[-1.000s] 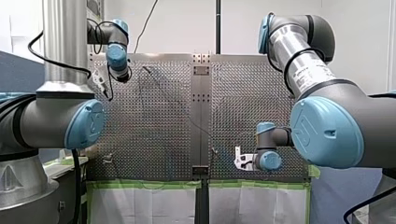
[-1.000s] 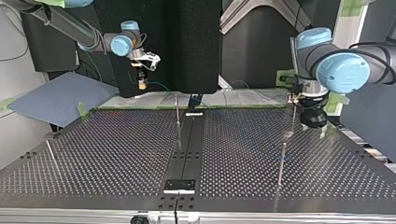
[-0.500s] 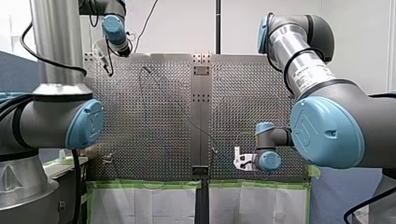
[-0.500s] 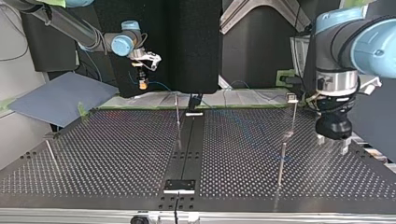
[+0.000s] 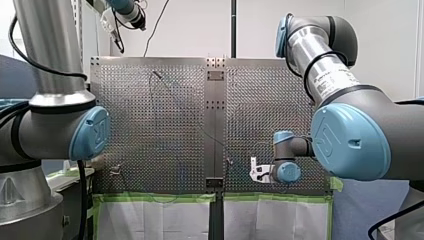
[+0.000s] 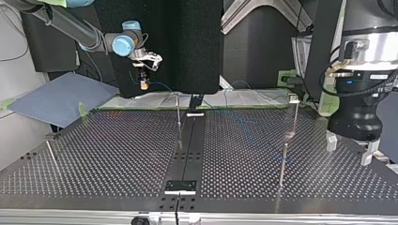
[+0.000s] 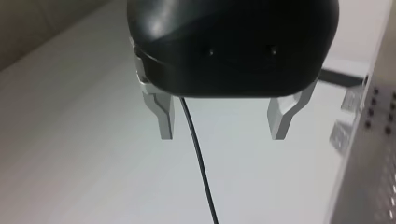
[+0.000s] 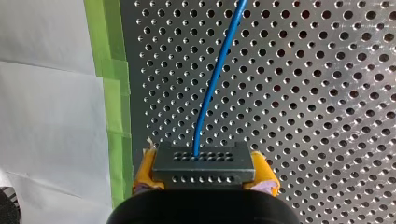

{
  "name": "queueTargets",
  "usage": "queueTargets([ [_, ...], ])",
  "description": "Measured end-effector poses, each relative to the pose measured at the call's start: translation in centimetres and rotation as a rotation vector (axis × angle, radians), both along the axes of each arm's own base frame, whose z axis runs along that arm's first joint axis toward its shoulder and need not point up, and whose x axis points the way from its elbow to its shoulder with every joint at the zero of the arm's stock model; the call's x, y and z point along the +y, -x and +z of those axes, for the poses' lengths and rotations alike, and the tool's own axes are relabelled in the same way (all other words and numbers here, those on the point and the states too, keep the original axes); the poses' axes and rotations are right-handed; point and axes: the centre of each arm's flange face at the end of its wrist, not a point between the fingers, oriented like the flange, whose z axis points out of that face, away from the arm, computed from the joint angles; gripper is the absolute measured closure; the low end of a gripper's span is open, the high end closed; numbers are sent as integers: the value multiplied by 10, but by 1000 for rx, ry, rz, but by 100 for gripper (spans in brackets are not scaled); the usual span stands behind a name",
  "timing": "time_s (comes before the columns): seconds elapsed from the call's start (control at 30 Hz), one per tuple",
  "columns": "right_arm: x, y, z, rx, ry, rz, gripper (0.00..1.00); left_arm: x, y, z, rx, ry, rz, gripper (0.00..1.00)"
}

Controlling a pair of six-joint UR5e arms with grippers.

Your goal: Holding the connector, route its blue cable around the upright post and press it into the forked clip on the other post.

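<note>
The black connector (image 8: 203, 163) sits between the yellow pads of my right gripper (image 8: 204, 179), which is shut on it. Its blue cable (image 8: 210, 93) runs ahead from the connector over the perforated plate. In the top view my right gripper (image 6: 143, 78) hangs above the table's far edge at the left, and the blue cable (image 6: 158, 85) trails from it. A thin upright post (image 6: 178, 112) stands near the middle, and a post with a small head (image 6: 294, 105) stands at the right. My left gripper (image 7: 222, 130) is open with nothing between its fingers and is raised far from that post (image 6: 348, 149).
Another post (image 6: 282, 164) stands nearer the top view's front, and a leaning one (image 6: 50, 152) at its left. Green tape (image 8: 112, 93) lines the plate's edge. A black cord (image 7: 198, 154) hangs behind my left gripper. A dark strip (image 6: 187, 150) runs down the table's middle.
My left arm has lifted and swung toward the far end of the front view, coming closer in the top view. My right gripper with the connector has stayed put.
</note>
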Motion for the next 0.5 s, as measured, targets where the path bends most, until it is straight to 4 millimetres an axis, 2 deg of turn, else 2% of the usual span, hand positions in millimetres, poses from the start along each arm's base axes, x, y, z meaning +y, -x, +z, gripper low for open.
queueTargets([
  [0.13, 0, 0, 0, 0, 0, 1, 100, -8, 10, 4, 12, -14, -44, 2],
  [0.5, 2, -2, 0, 1, -1, 5, 100, -24, -1, -30, 175, -57, -61, 2],
])
